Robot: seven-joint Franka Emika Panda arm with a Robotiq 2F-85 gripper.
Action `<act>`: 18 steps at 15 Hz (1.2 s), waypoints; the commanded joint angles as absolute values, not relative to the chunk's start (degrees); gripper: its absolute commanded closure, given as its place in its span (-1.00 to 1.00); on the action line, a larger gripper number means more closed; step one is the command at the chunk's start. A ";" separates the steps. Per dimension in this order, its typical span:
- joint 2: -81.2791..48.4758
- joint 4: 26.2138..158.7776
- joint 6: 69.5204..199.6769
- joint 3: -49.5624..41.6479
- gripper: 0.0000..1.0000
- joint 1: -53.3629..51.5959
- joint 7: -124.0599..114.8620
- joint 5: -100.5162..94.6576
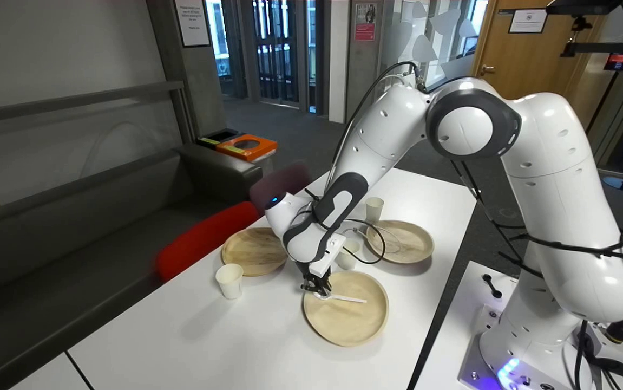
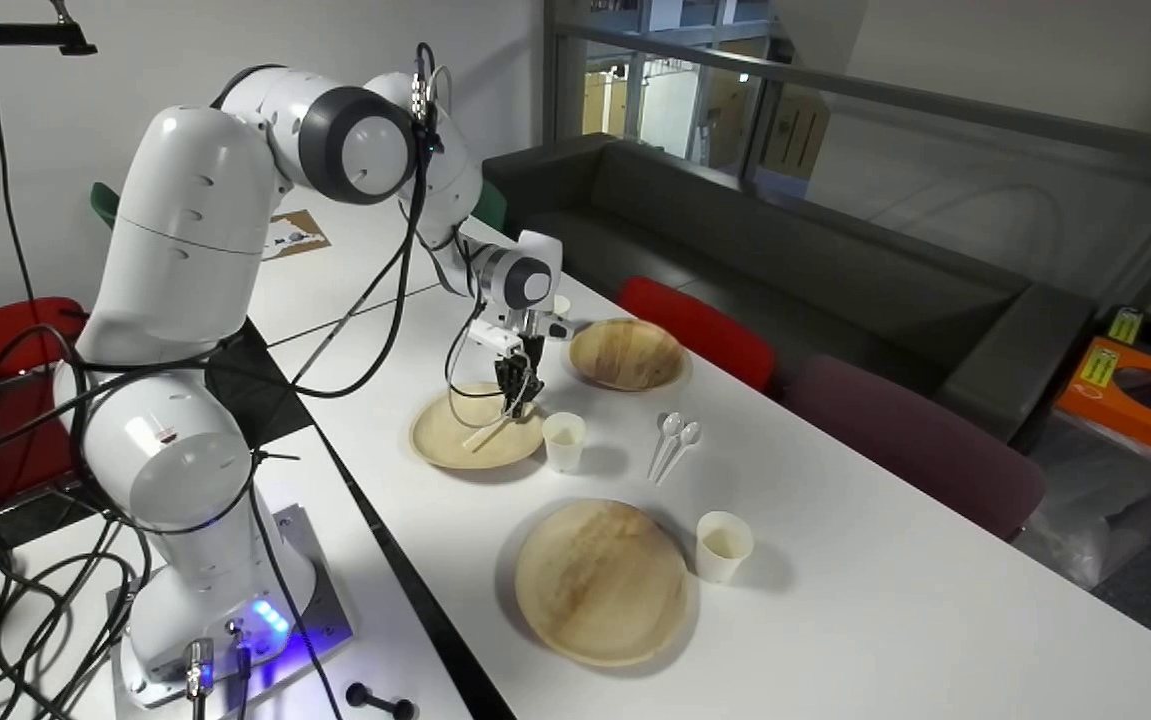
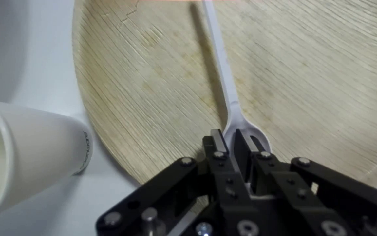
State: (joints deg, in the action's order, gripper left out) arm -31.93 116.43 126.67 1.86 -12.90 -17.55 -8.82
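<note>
In the wrist view, you are seeing your tool [image 3: 229,134] sitting at the bowl of a white spoon [image 3: 223,65], its jaws standing only a narrow gap apart with part of that bowl showing between them; you cannot tell whether they are gripping it. The spoon is lying over a round wooden plate [image 3: 149,98], its handle pointing just short of 12 o'clock and casting a shadow along its left side. A pale cup [image 3: 50,141] is standing just beside the plate, at your 9 o'clock.

Farther out, in an exterior view, a second plate [image 1: 417,244] is resting at about 1 o'clock from the spoon's plate, with a second cup [image 1: 374,211] standing at its 11 o'clock. A wooden bowl [image 1: 251,252] is resting at 10 o'clock, a third cup [image 1: 230,281] standing near it. Loose spoons [image 2: 672,424] are lying on the table [image 2: 835,640] in an exterior view, at 3 o'clock from the pale cup.

Beyond the table, a red chair [image 1: 203,238] and a maroon chair [image 1: 279,187] are standing before a dark sofa [image 1: 46,260].
</note>
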 commanded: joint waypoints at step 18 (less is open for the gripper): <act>-26.84 120.84 127.49 1.21 0.99 -13.69 -18.06 -11.28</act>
